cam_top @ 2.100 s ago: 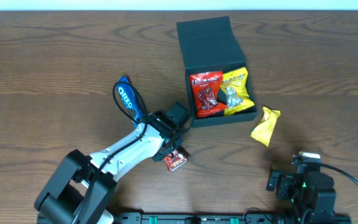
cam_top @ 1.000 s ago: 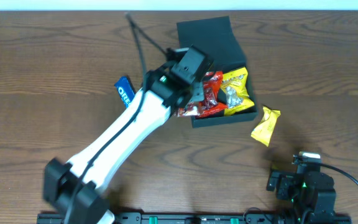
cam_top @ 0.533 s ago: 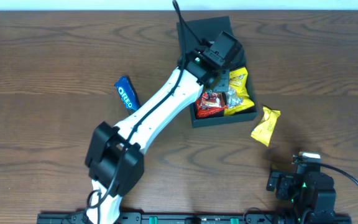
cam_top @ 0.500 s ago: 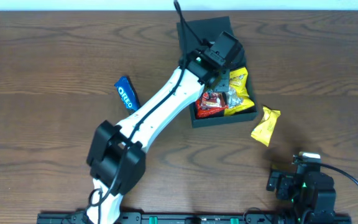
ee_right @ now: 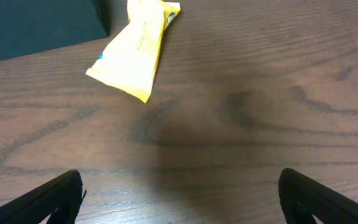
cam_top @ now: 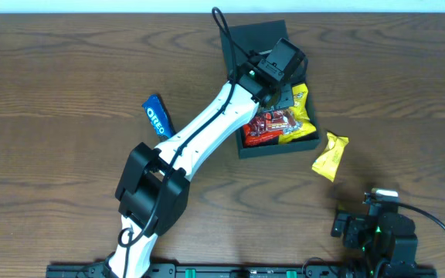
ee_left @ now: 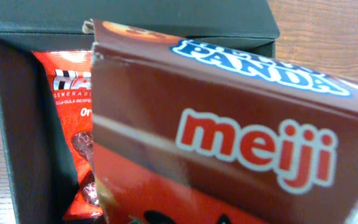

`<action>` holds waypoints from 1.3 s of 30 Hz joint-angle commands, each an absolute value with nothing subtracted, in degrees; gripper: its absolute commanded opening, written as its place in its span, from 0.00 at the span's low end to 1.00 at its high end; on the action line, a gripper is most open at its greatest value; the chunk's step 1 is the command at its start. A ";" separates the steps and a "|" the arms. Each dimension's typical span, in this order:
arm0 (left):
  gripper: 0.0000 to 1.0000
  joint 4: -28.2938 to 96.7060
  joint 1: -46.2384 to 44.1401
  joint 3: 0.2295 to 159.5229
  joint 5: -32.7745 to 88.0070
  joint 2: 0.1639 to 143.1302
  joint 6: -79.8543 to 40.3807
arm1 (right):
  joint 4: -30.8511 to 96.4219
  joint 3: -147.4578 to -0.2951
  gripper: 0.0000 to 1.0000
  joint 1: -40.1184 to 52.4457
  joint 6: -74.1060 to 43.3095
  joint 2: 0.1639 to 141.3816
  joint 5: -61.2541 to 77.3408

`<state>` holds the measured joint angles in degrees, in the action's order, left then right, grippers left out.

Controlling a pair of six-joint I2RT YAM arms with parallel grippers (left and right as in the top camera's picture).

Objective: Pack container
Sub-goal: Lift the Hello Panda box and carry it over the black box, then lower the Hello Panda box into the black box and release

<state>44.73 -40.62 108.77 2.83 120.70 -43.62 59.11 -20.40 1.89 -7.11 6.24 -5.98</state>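
Observation:
The dark teal container [cam_top: 309,141] stands open at the back of the table, its flap lid [cam_top: 249,37] laid back. A red packet [cam_top: 267,128] and a yellow packet [cam_top: 303,116] lie inside. My left gripper [cam_top: 279,86] hangs over the container's inside, shut on a red-brown Meiji Hello Panda packet [ee_left: 229,143] that fills the left wrist view. That view also shows the container wall [ee_left: 17,124] and the red packet [ee_left: 64,87] below. My right gripper [ee_right: 179,193] is open and empty above bare table at the front right [cam_top: 373,228].
A loose yellow packet [cam_top: 330,155] lies just right of the container's front corner and shows in the right wrist view [ee_right: 132,56]. A blue Oreo packet [cam_top: 157,116] lies to the left of the container, beside my left arm.
My left gripper lifted the Meiji packet off the table in front of the container and carried it up and right over the container. The right arm has not moved.

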 commanded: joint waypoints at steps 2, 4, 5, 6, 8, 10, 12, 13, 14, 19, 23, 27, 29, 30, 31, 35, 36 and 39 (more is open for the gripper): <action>0.28 44.60 -40.82 110.52 3.03 123.50 -45.30 | 59.37 -20.18 0.99 1.15 -6.59 5.98 -5.76; 0.28 44.60 -40.91 110.54 3.07 124.49 -45.39 | 59.40 -20.18 0.99 1.15 -6.59 5.98 -5.76; 0.28 44.75 -40.91 110.52 3.05 125.08 -45.84 | 59.40 -20.18 0.99 1.15 -6.59 5.98 -5.76; 0.28 44.75 -40.93 110.52 3.05 125.60 -45.95 | 59.40 -20.18 0.99 1.15 -6.59 5.98 -5.76; 0.28 44.66 -40.91 110.52 2.98 126.30 -46.52 | 59.40 -20.18 0.99 1.15 -6.59 5.98 -5.76; 0.28 44.47 -40.91 110.52 3.01 126.80 -46.54 | 59.40 -20.18 0.99 1.15 -6.59 5.98 -5.76; 0.28 44.62 -40.97 110.52 3.03 127.35 -46.70 | 59.40 -20.18 0.99 1.15 -6.59 5.98 -5.76; 0.28 44.73 -41.04 110.52 3.03 127.79 -46.81 | 59.40 -20.18 0.99 1.15 -6.59 5.98 -5.76; 0.28 44.82 -41.08 110.52 3.07 128.14 -46.87 | 59.40 -20.18 0.99 1.15 -6.59 5.98 -5.76; 0.28 45.01 -41.19 110.52 2.76 129.97 -48.53 | 59.40 -20.18 0.99 1.15 -6.59 5.98 -5.76; 0.31 44.95 -41.19 110.52 2.15 130.82 -48.93 | 59.40 -20.18 0.99 1.15 -6.59 5.98 -5.76; 0.62 45.19 -41.19 110.52 1.87 130.91 -48.88 | 59.40 -20.18 0.99 1.15 -6.59 5.98 -5.76; 0.81 45.28 -41.19 110.54 1.87 130.80 -48.86 | 59.40 -20.18 0.99 1.15 -6.59 5.98 -5.76; 0.91 45.50 -41.19 110.54 1.78 130.61 -48.88 | 59.40 -20.18 0.99 1.15 -6.59 5.98 -5.76; 0.97 45.76 -41.19 110.56 1.69 130.45 -48.86 | 59.40 -20.18 0.99 1.15 -6.59 5.98 -5.76; 0.96 49.80 -41.30 114.24 0.82 130.28 -48.82 | 59.37 -20.18 0.99 1.15 -6.59 5.98 -5.76; 0.96 50.87 -41.34 115.50 0.62 130.28 -48.62 | 59.40 -20.18 0.99 1.15 -6.59 5.98 -5.76; 0.96 53.67 -41.71 119.72 -0.56 130.28 -47.51 | 59.40 -20.18 0.99 1.15 -6.59 5.98 -5.76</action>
